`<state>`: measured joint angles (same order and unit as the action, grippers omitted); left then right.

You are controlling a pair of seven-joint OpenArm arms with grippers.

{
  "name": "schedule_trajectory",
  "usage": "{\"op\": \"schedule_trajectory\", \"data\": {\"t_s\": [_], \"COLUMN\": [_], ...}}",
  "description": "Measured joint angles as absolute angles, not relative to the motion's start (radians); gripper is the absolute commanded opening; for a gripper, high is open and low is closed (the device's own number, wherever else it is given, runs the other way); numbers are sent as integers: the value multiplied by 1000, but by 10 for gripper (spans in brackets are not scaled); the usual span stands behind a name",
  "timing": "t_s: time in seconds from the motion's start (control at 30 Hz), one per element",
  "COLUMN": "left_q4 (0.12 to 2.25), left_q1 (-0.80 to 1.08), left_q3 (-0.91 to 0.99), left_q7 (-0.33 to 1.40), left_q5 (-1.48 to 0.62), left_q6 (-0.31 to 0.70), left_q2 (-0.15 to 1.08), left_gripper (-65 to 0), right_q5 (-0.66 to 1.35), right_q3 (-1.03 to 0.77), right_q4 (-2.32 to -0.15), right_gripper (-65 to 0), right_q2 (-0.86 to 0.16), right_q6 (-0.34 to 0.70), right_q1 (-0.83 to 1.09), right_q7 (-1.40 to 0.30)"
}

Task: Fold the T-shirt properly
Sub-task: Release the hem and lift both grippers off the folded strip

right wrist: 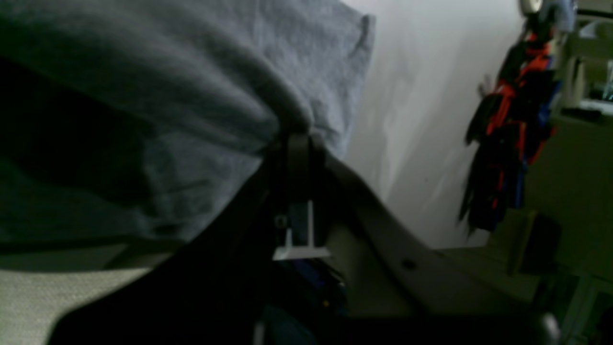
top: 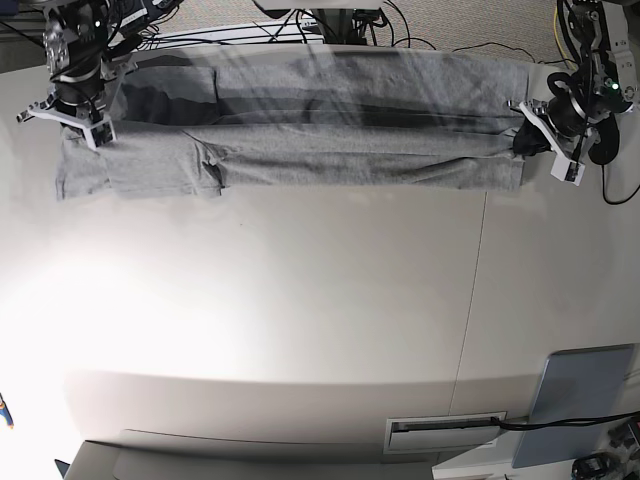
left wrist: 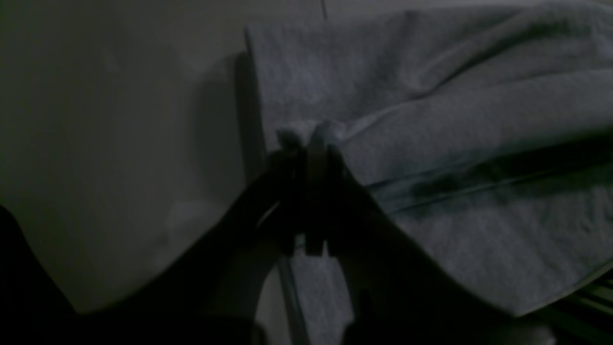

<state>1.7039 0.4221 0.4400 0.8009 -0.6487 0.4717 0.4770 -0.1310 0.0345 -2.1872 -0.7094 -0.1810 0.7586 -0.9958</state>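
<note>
Currently: T-shirt [top: 300, 145], grey, stretched as a long band between both grippers. Left gripper [left wrist: 311, 143] clenched on its hem corner; right gripper [right wrist: 297, 139] clenched on the opposite end. Advice: keep tension even, move both ends together, lay edges aligned.

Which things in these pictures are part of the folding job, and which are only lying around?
Part of the job:
- T-shirt, stretched along the far table edge
- left end effector, shut on one end of it
- right end effector, shut on the other end

Only lying around:
- grey flat pad at the near table corner
- cables behind the table
- red, blue and black items hanging in the background
</note>
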Motion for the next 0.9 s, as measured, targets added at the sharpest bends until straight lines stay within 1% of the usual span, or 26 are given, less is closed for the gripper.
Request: {"op": "schedule_trajectory", "data": {"t_s": [0.3,0.57,0.63,0.87,0.9], "left_q4": [1708,1839,1839,1839,1839], "left_q1": [424,485,485,498,504], "left_q3": [440,440,440,440,440], "left_q7": [840,838,839,853,854], "left_q5": [-660,-640,-636,-637,-637], "left_q6": [472,471,471,471,471], "left_q2": [477,478,477,477,478], "left_gripper": [-650,-650,-650,-650,-650], "right_q5": [-130,-107,-84,-79,-79], "right_q3": [35,35,35,35,35], "right_q4": [-2206,-2205,-2205,-2205,-2205], "right_gripper": [-650,-650,-650,-650,-622], "right_q2": [-709,-709,-709,-709,-709], "right_q6": [-184,-175,-151,-149,-140], "right_q1": [795,795,795,795,795], "right_q7": [-1021,-1071,-1070,-1046,-1044]}}
